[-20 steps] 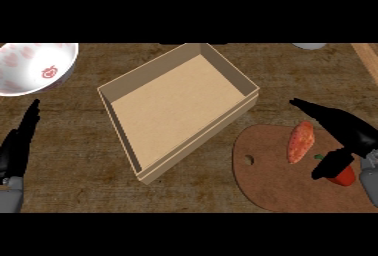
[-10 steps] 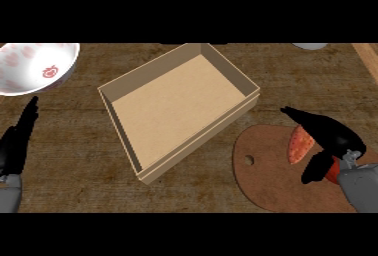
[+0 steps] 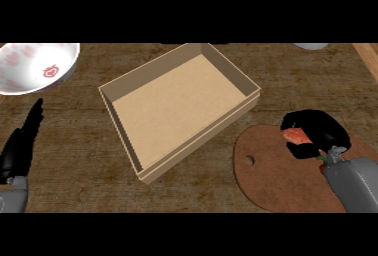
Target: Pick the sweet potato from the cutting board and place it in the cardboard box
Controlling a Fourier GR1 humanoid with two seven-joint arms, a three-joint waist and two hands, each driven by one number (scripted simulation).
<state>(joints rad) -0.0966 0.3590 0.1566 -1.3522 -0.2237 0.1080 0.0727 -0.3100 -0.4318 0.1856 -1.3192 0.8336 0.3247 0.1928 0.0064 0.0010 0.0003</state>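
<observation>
The orange sweet potato (image 3: 297, 135) lies on the round brown cutting board (image 3: 269, 175) at the lower right, mostly hidden. My right hand (image 3: 319, 130) is curled over it, fingers wrapped round it, with only one orange end showing. The empty cardboard box (image 3: 177, 102) sits open at the centre, tilted as a diamond, its near right wall just left of the board. My left hand (image 3: 22, 145) rests at the left edge with fingers straight, holding nothing.
A white bowl with red marks (image 3: 33, 67) stands at the upper left. A pale object (image 3: 311, 46) shows at the top right edge. A lighter wooden strip (image 3: 368, 57) runs along the far right of the dark wooden counter.
My right hand has moved left and closed down over the sweet potato, covering most of it. The left hand and box have not moved.
</observation>
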